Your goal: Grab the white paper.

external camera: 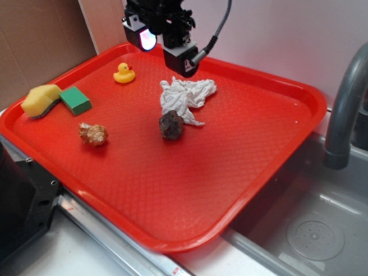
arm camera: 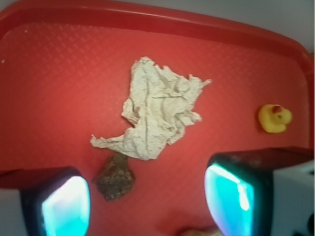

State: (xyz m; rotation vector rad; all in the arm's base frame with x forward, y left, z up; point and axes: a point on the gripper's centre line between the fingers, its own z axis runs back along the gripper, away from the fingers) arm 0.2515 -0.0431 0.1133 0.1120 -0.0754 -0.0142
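The white paper (external camera: 186,96) is a crumpled, wrinkly wad lying on the red tray (external camera: 241,149), near its far middle. It also shows in the wrist view (arm camera: 157,110), in the centre. My gripper (external camera: 164,47) hangs high above the tray, over the near part of the paper, open and empty. In the wrist view my gripper (arm camera: 147,204) has its two glowing pads wide apart, with bare tray and the dark rock (arm camera: 114,178) between them. Nothing is held.
A dark brown rock (external camera: 171,125) touches the paper's near edge. A yellow rubber duck (external camera: 123,73) (arm camera: 274,118), a tan knobbly lump (external camera: 93,134), and a yellow and a green sponge (external camera: 54,100) lie on the tray's left. A grey faucet (external camera: 345,103) and sink stand right.
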